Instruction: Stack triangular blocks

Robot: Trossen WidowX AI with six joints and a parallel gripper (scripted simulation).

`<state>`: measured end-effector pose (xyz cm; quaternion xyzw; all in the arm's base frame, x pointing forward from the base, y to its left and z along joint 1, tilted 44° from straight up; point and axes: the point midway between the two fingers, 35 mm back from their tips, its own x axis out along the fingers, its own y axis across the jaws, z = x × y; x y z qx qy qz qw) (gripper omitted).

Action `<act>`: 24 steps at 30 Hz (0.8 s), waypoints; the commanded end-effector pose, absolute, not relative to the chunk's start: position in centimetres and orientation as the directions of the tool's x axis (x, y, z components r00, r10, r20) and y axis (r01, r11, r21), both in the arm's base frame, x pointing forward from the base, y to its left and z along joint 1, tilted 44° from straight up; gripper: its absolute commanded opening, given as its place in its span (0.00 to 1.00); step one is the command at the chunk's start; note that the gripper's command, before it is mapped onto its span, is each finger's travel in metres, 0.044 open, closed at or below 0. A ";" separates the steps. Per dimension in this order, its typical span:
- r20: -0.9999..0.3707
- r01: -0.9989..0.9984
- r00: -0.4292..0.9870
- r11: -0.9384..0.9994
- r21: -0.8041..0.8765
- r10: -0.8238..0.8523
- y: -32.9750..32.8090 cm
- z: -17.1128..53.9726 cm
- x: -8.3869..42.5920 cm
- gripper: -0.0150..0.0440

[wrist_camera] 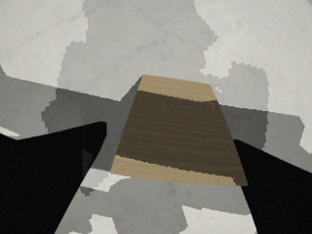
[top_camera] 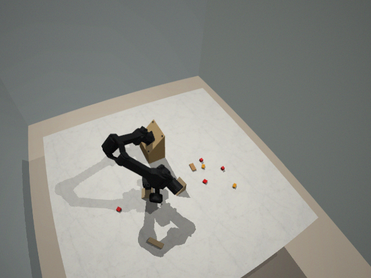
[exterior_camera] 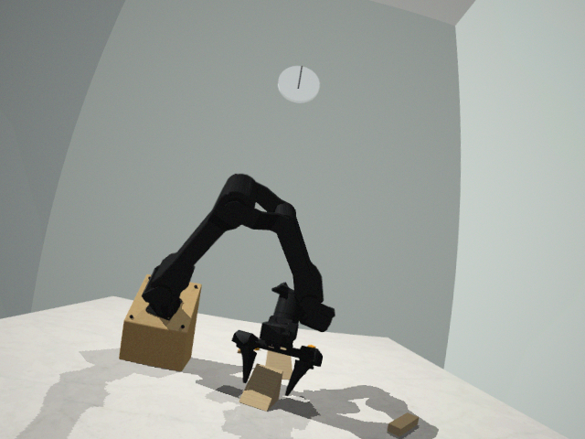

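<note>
One wooden triangular block (top_camera: 145,193) (exterior_camera: 264,383) (wrist_camera: 175,132) stands on the table, its broad face in shadow. My gripper (exterior_camera: 266,388) (wrist_camera: 170,137) is wide open and low over it, with a finger on either side of the block. In the wrist view the right finger meets the block's edge; I cannot tell whether they touch. The left finger shows a gap. The other triangular block (top_camera: 182,184) (exterior_camera: 280,366) stands apart, behind the gripper in the exterior view. The hand and forearm partly hide both blocks in the top view.
A flat wooden brick (top_camera: 155,242) (exterior_camera: 402,425) lies in the arm's shadow. Another brick (top_camera: 192,167) lies near a red cube (top_camera: 200,160) and an orange cube (top_camera: 203,166). Another red cube (top_camera: 118,209) lies to the left. The arm's wooden base (top_camera: 157,154) (exterior_camera: 155,342) stands behind.
</note>
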<state>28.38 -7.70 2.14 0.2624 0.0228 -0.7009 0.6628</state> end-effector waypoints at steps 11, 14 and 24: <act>-0.385 0.942 0.016 -0.115 0.316 -0.923 -9.1 1.9 28.1 0.82; -0.385 0.942 0.016 -0.115 0.316 -0.923 -9.1 1.9 28.1 0.69; -0.385 0.942 0.016 -0.115 0.316 -0.923 -9.1 1.9 28.1 0.48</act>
